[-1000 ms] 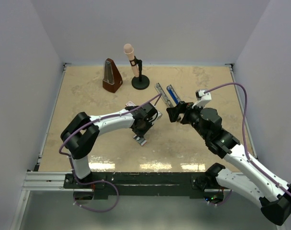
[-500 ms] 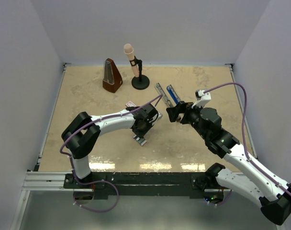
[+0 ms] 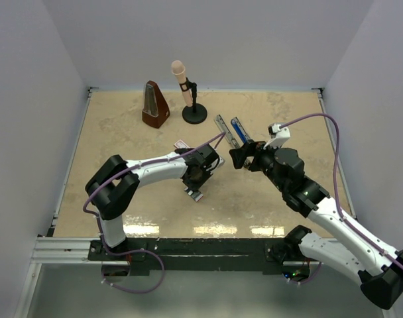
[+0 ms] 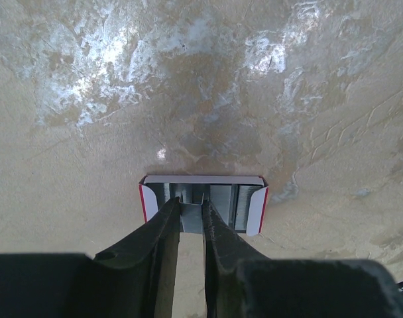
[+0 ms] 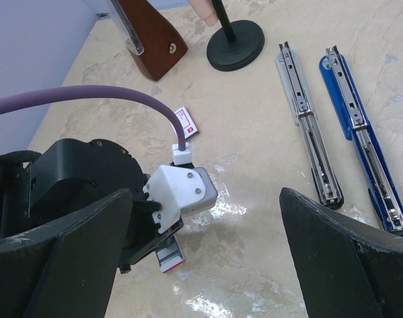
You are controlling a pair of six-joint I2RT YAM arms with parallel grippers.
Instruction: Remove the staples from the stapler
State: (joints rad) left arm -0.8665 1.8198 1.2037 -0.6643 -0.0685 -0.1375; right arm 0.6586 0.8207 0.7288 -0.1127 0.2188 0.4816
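Two staplers lie open on the table, one grey and one blue. My left gripper (image 4: 190, 205) points down at a small open white box with red edges (image 4: 254, 209) and is shut on a thin grey strip of staples (image 4: 190, 217) at the box's near side. More grey strips lie inside the box. The box also shows in the top view (image 3: 195, 194) and in the right wrist view (image 5: 172, 257). My right gripper (image 3: 236, 158) is wide open and empty, hovering right of the left wrist and near the staplers.
A brown metronome (image 3: 154, 105) and a microphone on a black stand (image 3: 188, 93) stand at the back. A small white card with a red mark (image 5: 186, 121) lies on the table near the left arm. A purple cable (image 5: 89, 99) arcs over the left wrist.
My right arm has shifted slightly to the left. My left gripper stays at the box with hardly any movement.
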